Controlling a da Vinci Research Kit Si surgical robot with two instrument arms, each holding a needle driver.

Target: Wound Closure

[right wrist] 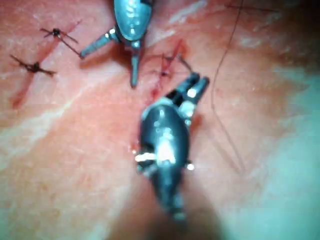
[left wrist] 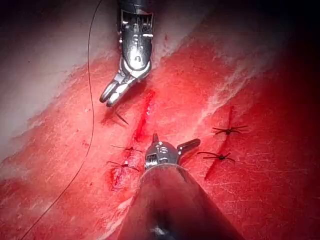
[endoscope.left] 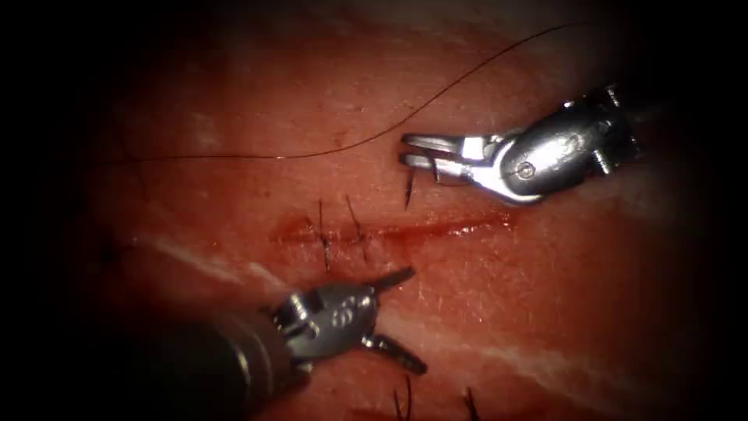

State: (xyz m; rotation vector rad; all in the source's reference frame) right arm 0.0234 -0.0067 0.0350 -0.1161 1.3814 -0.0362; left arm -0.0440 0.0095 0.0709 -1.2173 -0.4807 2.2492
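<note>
The cut runs across the tissue, wet with red fluid. My right tool comes in from the right just beyond the cut, its jaws nearly together on the dark needle. A short piece of the needle points down from the jaw tips to the tissue at the cut's far edge. My right tool's jaws and the needle also show in the wrist views. Thread trails from the upper right across the tissue to the left. On the near side, my left tool stands wide open, holding nothing.
Two dark stitches cross the cut's left part, just left of the needle. More knotted stitches close a second cut nearer the front edge. Pale fatty streaks run across the tissue.
</note>
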